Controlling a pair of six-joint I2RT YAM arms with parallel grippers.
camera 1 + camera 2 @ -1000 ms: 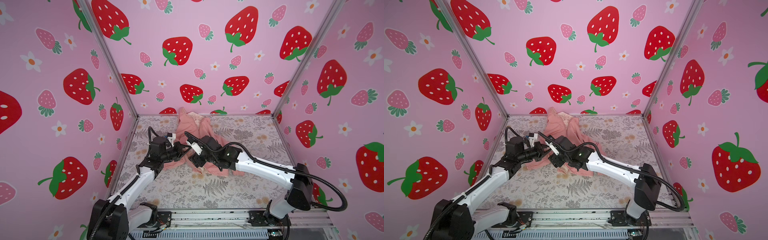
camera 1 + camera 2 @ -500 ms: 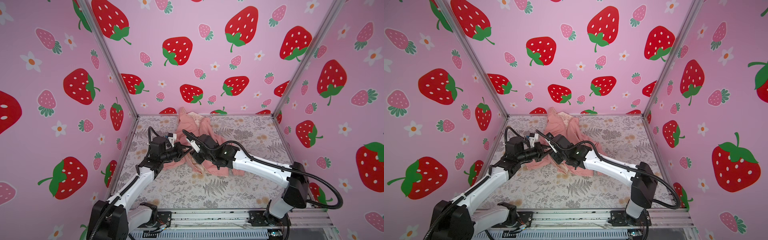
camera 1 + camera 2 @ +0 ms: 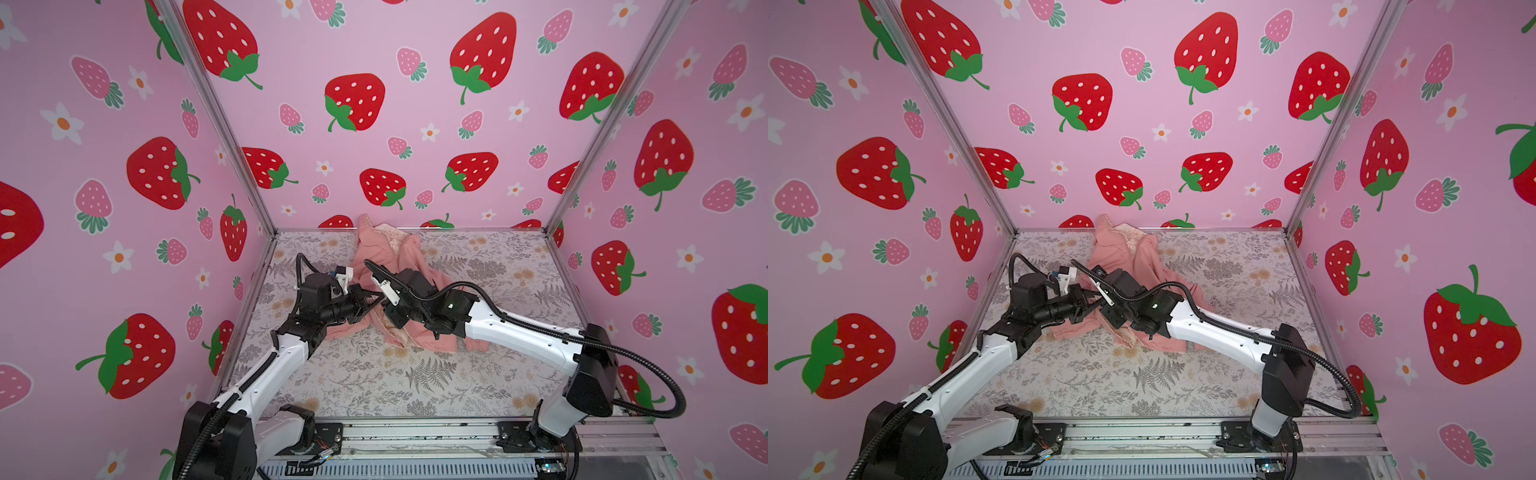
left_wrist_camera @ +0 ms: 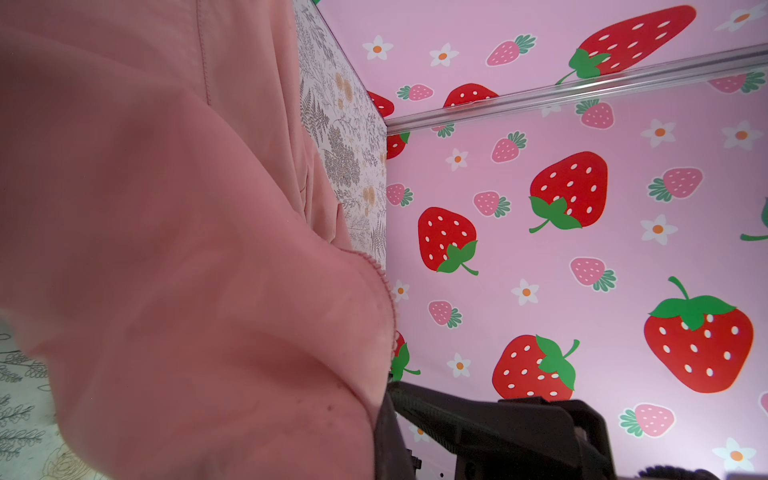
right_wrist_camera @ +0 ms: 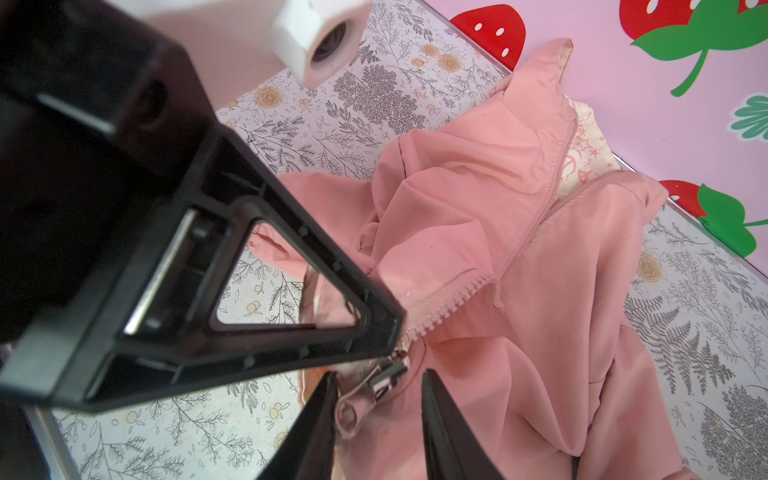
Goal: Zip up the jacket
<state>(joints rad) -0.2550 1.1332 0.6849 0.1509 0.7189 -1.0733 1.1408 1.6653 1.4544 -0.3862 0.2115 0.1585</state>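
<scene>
Here's the jacket [image 3: 374,253], salmon pink, lying crumpled on the surface [image 3: 415,374] towards the back wall, hood end up against it and hem end towards the arms. Both arms meet over its lower front. The left claw [image 5: 390,336] is clamped together on the jacket right at the foot of the zip, pinning the fabric. In the left wrist view pink cloth drapes over its finger and fills about the left half of the frame. The right claw [image 5: 378,374] stands with its jaws apart, one on each side of the metal zipper pull [image 5: 353,409], and I see no grip on it yet. As for progress, the slider sits low down by the hem, and a run of zipper teeth [image 5: 440,309] lies bare above it. Up at the neck the cream lining [image 5: 582,166] shows in an open V. Further up the track I can't tell how much is joined. My read is that the anchoring is done, the pinch on the pull comes next, and nearly the whole run to the collar is left. The surface is a pale cloth printed with grey ferns and ochre flowers, and the jacket is the only loose thing on it. Around it stand pink walls [image 3: 353,99] covered in strawberries and daisies, with aluminium posts [image 3: 224,124] in the corners. A metal rail [image 3: 415,432] at the front carries both arm bases.
</scene>
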